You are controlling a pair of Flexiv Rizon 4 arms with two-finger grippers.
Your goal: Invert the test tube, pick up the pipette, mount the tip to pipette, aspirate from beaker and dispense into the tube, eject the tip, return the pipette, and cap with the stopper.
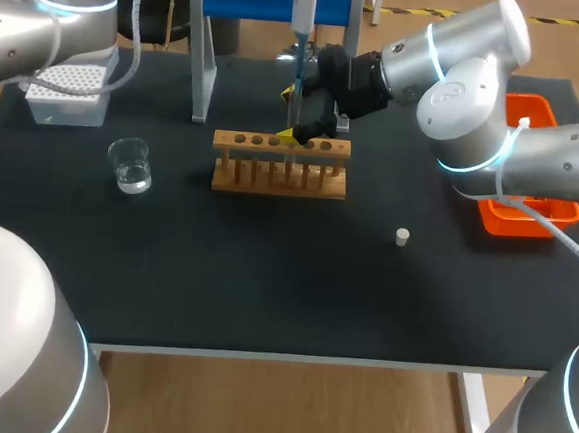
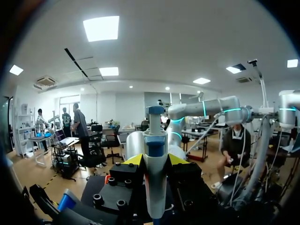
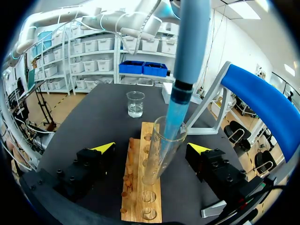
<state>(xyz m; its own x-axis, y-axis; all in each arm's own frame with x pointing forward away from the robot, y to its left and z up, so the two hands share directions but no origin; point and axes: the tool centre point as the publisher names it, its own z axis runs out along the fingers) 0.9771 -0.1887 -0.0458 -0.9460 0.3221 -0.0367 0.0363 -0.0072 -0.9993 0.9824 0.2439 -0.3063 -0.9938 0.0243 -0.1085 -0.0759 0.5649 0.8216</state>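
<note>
Right wrist view, pipette (image 3: pixel 187 56) inside tube (image 3: pixel 157 159) mouth

Rack (image 1: pixel 280 166) bare wood; beaker (image 1: pixel 131 165) and test tube (image 3: pixel 157 159) clear glass; tabletop (image 1: pixel 265 275) matt black; pipette (image 2: pixel 155 178) smooth plastic; orange bin (image 1: pixel 500 218) glossy plastic.

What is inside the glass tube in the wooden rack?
The blue tip of the pipette reaches down into the test tube. Any liquid at its bottom cannot be made out.
</note>
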